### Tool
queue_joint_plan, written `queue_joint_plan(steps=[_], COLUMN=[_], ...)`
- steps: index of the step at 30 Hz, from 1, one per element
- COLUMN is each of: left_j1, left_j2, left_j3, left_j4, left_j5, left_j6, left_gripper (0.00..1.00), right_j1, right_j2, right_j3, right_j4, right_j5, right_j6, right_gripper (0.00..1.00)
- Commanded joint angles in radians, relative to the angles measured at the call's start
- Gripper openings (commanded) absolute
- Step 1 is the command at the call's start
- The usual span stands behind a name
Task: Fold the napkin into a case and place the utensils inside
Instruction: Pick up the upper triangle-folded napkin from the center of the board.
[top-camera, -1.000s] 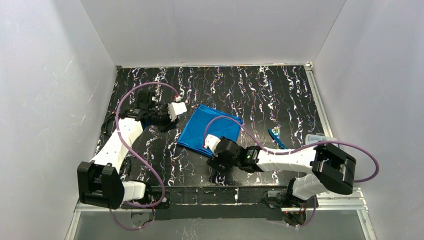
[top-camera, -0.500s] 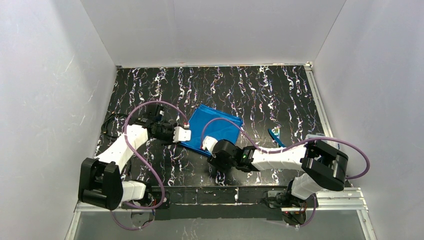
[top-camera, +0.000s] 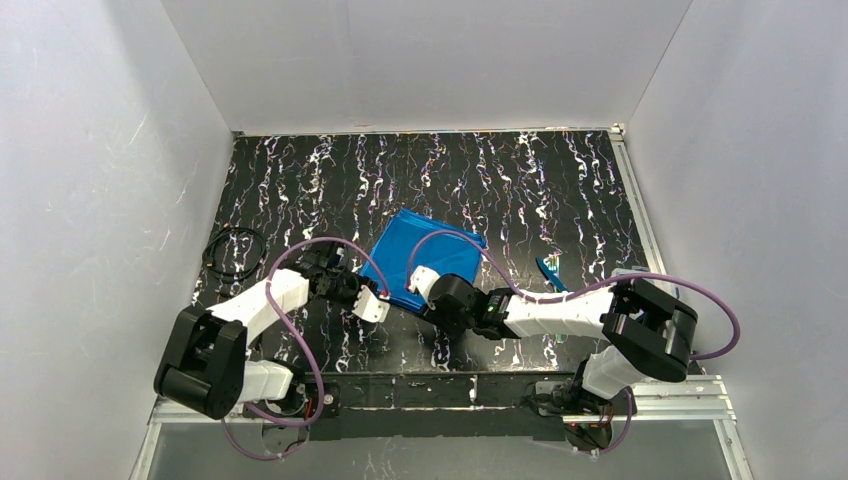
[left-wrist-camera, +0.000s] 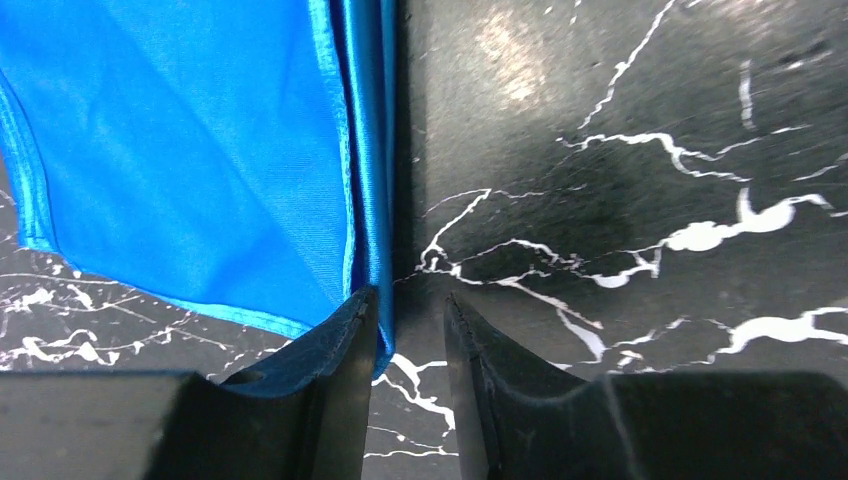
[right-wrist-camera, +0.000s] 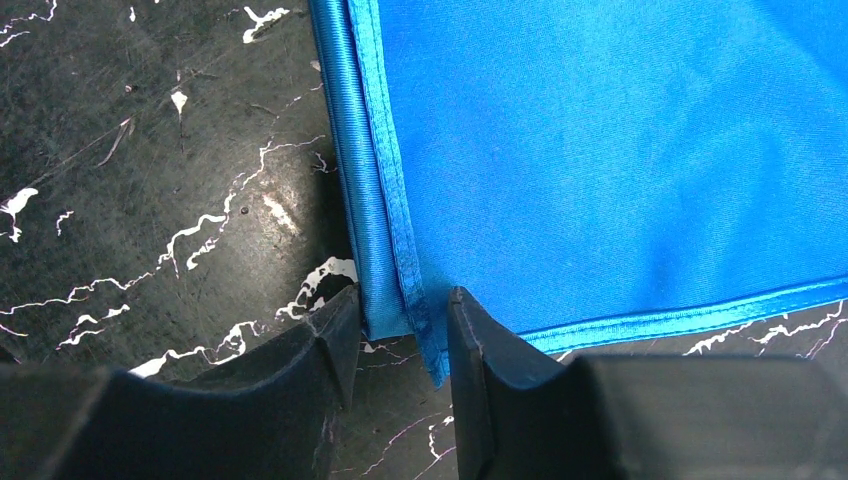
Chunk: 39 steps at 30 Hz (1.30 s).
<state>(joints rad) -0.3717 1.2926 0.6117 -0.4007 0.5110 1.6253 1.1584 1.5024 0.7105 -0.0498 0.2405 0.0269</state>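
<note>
Folded blue napkin (top-camera: 425, 258), utensils (top-camera: 550, 270) nearby

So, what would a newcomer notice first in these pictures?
The bright blue napkin, folded flat in the middle of the black marbled table, catches the eye first. Both grippers meet at its near edge: the left gripper at one folded edge, the right gripper astride a corner. The utensils lie apart to its right.

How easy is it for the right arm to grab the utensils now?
Probably reachable: the utensils lie uncovered beside its forearm, but the right tool sits at the napkin corner and must swing back.
</note>
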Motion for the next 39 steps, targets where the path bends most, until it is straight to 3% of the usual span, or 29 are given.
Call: queue_joint_plan(steps=[1,9,15,18,25,33,39], left_j1=[-0.003,-0.003,-0.003,-0.004,-0.003,0.006,0.007], left_j2=[-0.006,-0.05,-0.175,-0.217,-0.119,0.002,-0.02], left_j3=[-0.044,-0.105,-0.088,-0.103,-0.094,-0.001,-0.045], left_j4=[0.161,0.231,0.005,-0.034,0.148,0.102,0.219], left_j5=[-0.017,0.015,0.095,0.101,0.056,0.05,0.049], left_j6=[0.048,0.074,0.151,0.171,0.064,0.06,0.051], left_gripper=[0.3,0.34,0.34,0.34,0.34,0.36,0.36], right_j1=[-0.006,-0.011,-0.018,-0.023,-0.026,-0.027,-0.03], right_j2=[-0.012,-0.018,-0.004,0.0,-0.001,-0.002,-0.008], right_j3=[-0.009,-0.009,0.008,0.017,0.023,0.033,0.035], right_j4=[0.011,0.007,-0.007,-0.002,-0.008,-0.011,-0.012], right_j5=[0.01,-0.005,-0.007,-0.007,-0.004,0.0,-0.008], right_j6=[0.017,0.021,0.027,0.029,0.032,0.03,0.03], right_gripper=[0.43,0.34,0.29,0.24,0.22,0.2,0.18])
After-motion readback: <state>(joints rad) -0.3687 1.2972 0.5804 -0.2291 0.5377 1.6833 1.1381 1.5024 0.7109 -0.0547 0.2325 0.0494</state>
